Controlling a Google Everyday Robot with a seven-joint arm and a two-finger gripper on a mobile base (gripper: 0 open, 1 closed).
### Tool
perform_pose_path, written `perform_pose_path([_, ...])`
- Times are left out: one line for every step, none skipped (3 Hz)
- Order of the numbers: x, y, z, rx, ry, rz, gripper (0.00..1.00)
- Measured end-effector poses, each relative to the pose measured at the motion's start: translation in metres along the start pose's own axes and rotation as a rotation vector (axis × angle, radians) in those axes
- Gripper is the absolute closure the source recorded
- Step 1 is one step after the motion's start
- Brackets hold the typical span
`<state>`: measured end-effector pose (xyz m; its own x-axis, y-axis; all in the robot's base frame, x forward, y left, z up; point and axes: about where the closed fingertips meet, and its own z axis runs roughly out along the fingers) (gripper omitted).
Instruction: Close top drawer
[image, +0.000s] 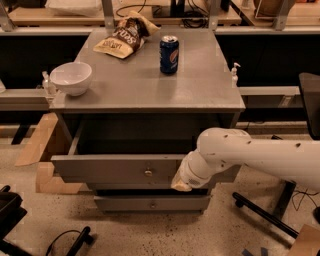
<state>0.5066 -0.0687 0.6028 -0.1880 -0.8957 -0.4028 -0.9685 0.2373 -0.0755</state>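
Note:
The top drawer (110, 170) is a wide grey metal drawer with a small round knob (148, 173) in the middle of its flat front. It stands partly pulled out of the grey cabinet (145, 85), with a dark gap showing above its front panel. My gripper (181, 184) is at the end of the white arm (250, 152), which reaches in from the right. The gripper sits against the lower right part of the drawer front, right of the knob.
On the cabinet top stand a white bowl (71, 77), a blue can (169, 48) and a chip bag (122, 39). A narrower grey drawer (152, 203) sits below. Cardboard (42, 150) lies at the left, chair legs (265, 212) at the right.

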Motion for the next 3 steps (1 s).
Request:
perform_pose_path([0.004,-0.008,0.000,0.008,-0.003,0.010,1.00])
perform_pose_path([0.003,-0.022,-0.001,0.020,0.009,-0.002,1.00])
perform_pose_path([0.003,-0.022,-0.001,0.020,0.009,-0.002,1.00])
